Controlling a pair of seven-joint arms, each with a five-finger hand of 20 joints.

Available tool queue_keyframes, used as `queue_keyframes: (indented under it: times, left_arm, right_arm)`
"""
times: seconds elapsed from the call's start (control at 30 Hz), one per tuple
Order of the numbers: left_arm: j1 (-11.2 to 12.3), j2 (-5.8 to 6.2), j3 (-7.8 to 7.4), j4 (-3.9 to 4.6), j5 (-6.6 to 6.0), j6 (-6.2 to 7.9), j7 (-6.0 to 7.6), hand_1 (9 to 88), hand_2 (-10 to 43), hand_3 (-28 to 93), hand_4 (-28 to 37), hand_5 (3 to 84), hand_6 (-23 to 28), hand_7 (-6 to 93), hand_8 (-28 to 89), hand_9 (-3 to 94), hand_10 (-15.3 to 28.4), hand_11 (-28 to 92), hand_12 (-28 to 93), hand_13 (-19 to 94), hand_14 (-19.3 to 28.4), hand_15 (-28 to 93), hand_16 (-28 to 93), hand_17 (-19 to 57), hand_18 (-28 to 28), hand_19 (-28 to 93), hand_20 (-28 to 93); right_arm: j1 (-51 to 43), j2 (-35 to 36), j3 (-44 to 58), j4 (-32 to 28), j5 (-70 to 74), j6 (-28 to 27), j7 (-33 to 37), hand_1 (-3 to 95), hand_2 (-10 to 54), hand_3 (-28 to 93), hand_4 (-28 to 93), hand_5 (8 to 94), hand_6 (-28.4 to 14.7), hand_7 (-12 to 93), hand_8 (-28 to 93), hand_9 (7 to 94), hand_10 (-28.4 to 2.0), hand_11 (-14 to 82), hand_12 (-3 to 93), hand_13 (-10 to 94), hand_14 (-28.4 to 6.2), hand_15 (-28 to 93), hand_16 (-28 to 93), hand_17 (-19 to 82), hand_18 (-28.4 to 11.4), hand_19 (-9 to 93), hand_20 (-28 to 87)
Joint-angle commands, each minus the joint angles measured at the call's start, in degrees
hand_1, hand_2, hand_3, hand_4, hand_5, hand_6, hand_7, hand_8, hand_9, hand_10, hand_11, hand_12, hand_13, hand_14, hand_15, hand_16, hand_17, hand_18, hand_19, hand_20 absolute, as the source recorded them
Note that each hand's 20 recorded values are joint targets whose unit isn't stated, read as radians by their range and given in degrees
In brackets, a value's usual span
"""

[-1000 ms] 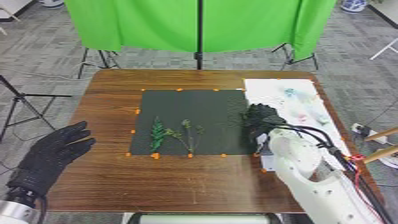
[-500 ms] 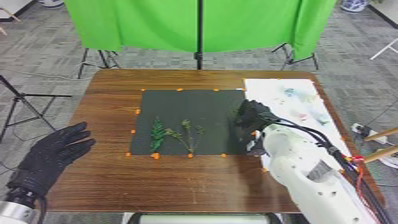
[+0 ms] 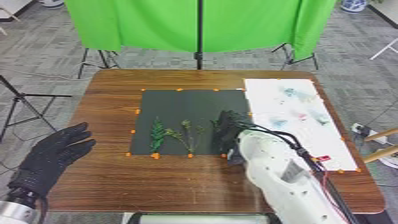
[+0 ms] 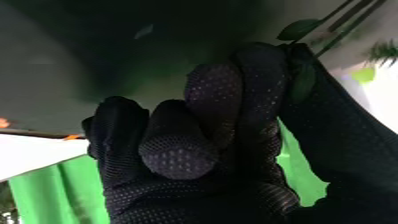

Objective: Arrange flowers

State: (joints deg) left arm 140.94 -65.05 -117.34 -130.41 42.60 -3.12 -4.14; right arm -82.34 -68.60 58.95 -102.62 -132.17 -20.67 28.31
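Observation:
Over the right part of the dark mat (image 3: 178, 106) is my right hand (image 3: 233, 126). In the right wrist view that hand (image 4: 260, 75) pinches thin stems of a leafy sprig between thumb and finger; one rounded green leaf (image 4: 298, 30) stands out beside the fingertips. A long green fern-like leaf (image 3: 157, 135) lies on the mat's lower left, and a branched sprig with small heads (image 3: 189, 136) lies beside it. My left hand (image 3: 53, 156) stays over the table's left side with its fingers extended.
A white sheet (image 3: 266, 92) on the table's right bears pale blue and pink flowers (image 3: 303, 116). Orange tape bits (image 3: 155, 156) mark the mat's edges. Behind the table (image 3: 115, 175) hangs a green cloth (image 3: 142, 25).
My right hand has moved left from beside the white sheet onto the mat, nearer the branched sprig. The left hand has kept still.

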Motion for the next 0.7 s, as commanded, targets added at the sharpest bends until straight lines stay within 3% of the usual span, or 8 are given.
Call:
queue_keyframes:
  times: [0.03,0.2,0.27,0.3,0.4,0.5,0.6,0.7]
  left_arm:
    - [0.7,-0.39,0.32,0.15,0.13,0.02,-0.49,28.9,4.2,70,-24.9,40.4,4.2,21.5,-12,35.3,11.9,28,15,28,15.5,42,-4,-6.1,22.3,53,1]
    - [0.7,-0.27,0.4,0.18,0.06,0.18,-0.41,28.9,4.3,70,-24.9,40.4,4.4,21.0,-12,35.2,12.0,28,15,28,15.6,42,-4,-6.1,22.3,53,1]
    - [0.8,-0.21,0.4,0.15,0.01,0.29,-0.25,28.9,4.3,70,-24.8,40.5,4.6,20.7,-11,35.2,12.0,28,15,28,15.6,42,-4,-6.1,22.2,53,1]
    - [0.9,-0.32,0.3,0.15,-0.01,0.08,-0.35,28.9,4.3,70,-24.7,40.5,4.6,20.5,-11,35.2,12.0,28,15,28,15.6,42,-4,-6.1,22.3,53,1]
    - [0.7,-0.32,0.33,0.2,0.09,0.05,-0.4,28.9,4.3,70,-24.7,40.5,4.6,20.3,-11,35.2,12.1,27,15,28,15.8,42,-4,-6.1,22.3,53,1]
    - [0.7,-0.35,0.27,0.19,0.1,-0.05,-0.47,28.9,4.4,70,-24.7,40.5,4.7,20.1,-11,35.1,12.1,27,15,28,15.9,41,-4,-6.2,22.3,53,1]
    - [0.8,-0.4,0.35,0.18,0.12,-0.01,-0.34,28.8,4.4,70,-24.4,40.4,4.7,19.8,-11,35.0,12.2,27,15,28,15.9,41,-4,-6.2,22.3,52,1]
    - [0.8,-0.39,0.29,0.2,0.11,-0.08,-0.4,28.8,4.5,70,-24.4,40.4,4.8,19.4,-11,35.0,12.2,27,16,28,15.8,41,-4,-6.2,22.3,52,1]
  right_arm:
    - [-0.5,-0.1,-0.3,1.1,-2.2,-0.1,-0.1,42.0,-7.3,88,-21,73.8,-7.3,74,-3,82.1,-7.3,53.3,40.0,80,-2.9,84,27,46,-19.3,93,64]
    - [-0.6,0.2,-0.3,1.5,-3.7,-1.3,0.0,40.4,-9.1,88,-25,80.5,-1.3,72,-15,82.3,-7.1,53.7,37.7,80,-2.6,83,28,46,-19.2,93,64]
    - [-0.5,0.2,-0.3,1.4,-4.2,-1.9,0.4,39.5,-9.4,88,-27,87.2,2.2,59,-15,82.2,-7.3,54.7,36.1,80,-2.6,83,28,46,-19.1,93,63]
    - [-0.5,0.3,-0.2,1.4,-4.3,-2.1,0.2,38.9,-9.5,88,-28,90.5,0.5,47,-9,82.1,-7.4,55.2,35.2,80,-2.6,83,28,46,-19.1,93,63]
    - [-0.4,0.7,-0.2,1.3,-5.3,-2.9,-0.1,39.8,-9.5,82,-28,73.3,-3.3,76,-7,87.9,-7.5,48.0,32.3,83,-3.2,76,31,47,-20.9,93,56]
    - [-0.4,0.8,0.4,0.9,-5.2,-4.1,-0.1,37.3,-9.5,81,-28,72.5,-2.0,77,-7,88.0,-7.4,47.7,32.5,83,-3.2,76,31,47,-21.0,93,56]
    - [-0.5,1.4,0.7,0.2,-5.4,-4.4,-0.3,34.3,-9.5,80,-28,72.6,-1.0,78,-24,86.8,-7.5,47.8,32.8,83,-3.2,75,32,46,-20.8,93,55]
    - [-0.7,1.8,1.1,-0.7,-5.3,-4.8,-0.1,32.5,-9.5,79,-28,72.2,-0.8,79,-28,86.0,-7.5,48.0,32.7,82,-3.4,75,31,46,-20.9,93,55]
